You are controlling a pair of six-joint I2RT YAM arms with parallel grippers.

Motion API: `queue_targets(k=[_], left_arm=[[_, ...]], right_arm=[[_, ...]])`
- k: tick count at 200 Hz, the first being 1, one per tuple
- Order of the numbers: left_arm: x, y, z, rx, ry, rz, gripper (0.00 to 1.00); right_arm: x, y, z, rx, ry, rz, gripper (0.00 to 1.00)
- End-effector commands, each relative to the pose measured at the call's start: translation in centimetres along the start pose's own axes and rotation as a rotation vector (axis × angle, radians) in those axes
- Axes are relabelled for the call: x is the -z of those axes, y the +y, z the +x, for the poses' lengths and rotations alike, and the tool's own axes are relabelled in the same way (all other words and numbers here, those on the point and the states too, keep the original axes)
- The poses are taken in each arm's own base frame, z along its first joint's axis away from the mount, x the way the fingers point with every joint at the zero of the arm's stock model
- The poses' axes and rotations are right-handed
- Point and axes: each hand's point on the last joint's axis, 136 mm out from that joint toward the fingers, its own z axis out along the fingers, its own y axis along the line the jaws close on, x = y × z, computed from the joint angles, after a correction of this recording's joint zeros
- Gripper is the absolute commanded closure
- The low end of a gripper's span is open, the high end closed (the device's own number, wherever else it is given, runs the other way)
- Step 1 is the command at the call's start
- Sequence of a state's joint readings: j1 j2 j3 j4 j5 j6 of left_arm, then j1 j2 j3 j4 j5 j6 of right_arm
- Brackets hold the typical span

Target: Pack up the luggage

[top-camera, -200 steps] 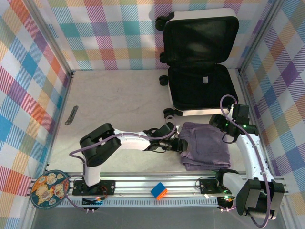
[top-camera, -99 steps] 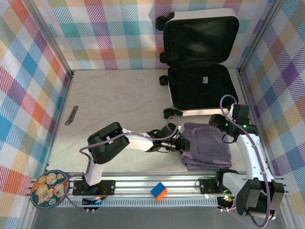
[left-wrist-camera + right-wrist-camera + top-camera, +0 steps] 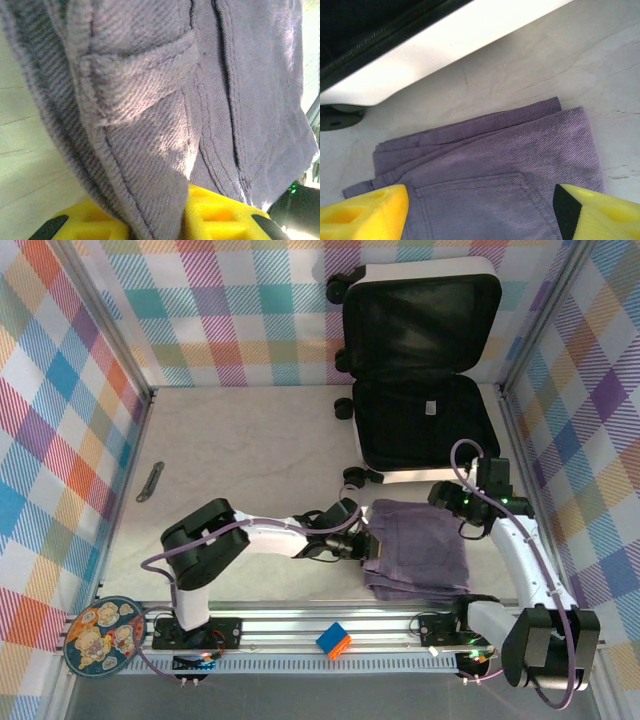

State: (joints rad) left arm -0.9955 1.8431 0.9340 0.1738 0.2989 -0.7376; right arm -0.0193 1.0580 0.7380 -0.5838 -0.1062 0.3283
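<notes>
Evidently the left gripper point(image 3: 366, 540) has just closed. Its yellow fingers point(image 3: 215, 212), wider apart a moment ago, now pinch the near-left edge of the folded purple denim garment point(image 3: 420, 545), and in the left wrist view the cloth point(image 3: 150, 100) rises up out of the grip in a loose fold. The whole garment also sits a little further left on the pale table point(image 3: 250, 440) than it did a second back, so the arm seems to be tugging it already.

To my eye that means the garment is just being shifted left along the table, not picked up to be carried; nothing is packed yet.

The large white hard-shell suitcase with black fabric lining point(image 3: 420, 430) lies open at the far right of the table, its lid propped against the back wall and both halves bare. Its near white rim sits just beyond the garment's far edge, apart from the left fingers.

The right gripper point(image 3: 450, 498) hovers over the garment's far-right corner with its yellow fingers spread wide, holding nothing. From its wrist camera the white shell point(image 3: 445, 45) passes close by, just past the cloth point(image 3: 495, 160).
</notes>
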Motion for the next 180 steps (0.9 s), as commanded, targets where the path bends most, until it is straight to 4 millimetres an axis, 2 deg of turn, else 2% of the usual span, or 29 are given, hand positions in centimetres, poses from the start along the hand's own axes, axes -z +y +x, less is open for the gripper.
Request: queue_targets(k=[1,28,53,63,74,90,121,153,180], left_arm=[[2.0,6.3,2.2,-0.001,0.087,-0.182,0.76],[4.2,9.0,1.1,0.024,0.074,-0.227,0.77],[5.4,10.9,-0.1,0.049,0.056,-0.244,0.76],[5.7,11.2,-0.3,0.046,0.058,-0.249,0.71],[5.8,11.3,-0.5,0.045,0.062,-0.249,0.61],[5.8,11.0,-0.8,0.037,0.066,-0.239,0.52],[5.9,9.4,-1.6,0.022,0.064,-0.181,0.41],[5.7,7.6,-1.9,0.016,0.073,-0.098,0.38],[4.7,7.2,-1.7,0.037,0.096,-0.058,0.38]], right_arm=[[-1.0,0.6,1.5,0.011,0.048,-0.005,0.23],[-2.0,1.3,3.2,0.042,0.102,0.000,0.23],[-2.6,1.8,4.9,0.058,0.146,-0.004,0.24],[-2.7,2.1,5.5,0.065,0.159,-0.005,0.24],[-3.0,2.3,6.2,0.063,0.174,-0.008,0.24],[-3.4,2.5,7.1,0.054,0.197,-0.012,0.24],[-4.4,1.9,8.6,0.037,0.243,0.029,0.24],[-4.6,1.5,9.4,0.026,0.270,0.059,0.24],[-4.9,1.0,10.3,0.015,0.298,0.078,0.24]])
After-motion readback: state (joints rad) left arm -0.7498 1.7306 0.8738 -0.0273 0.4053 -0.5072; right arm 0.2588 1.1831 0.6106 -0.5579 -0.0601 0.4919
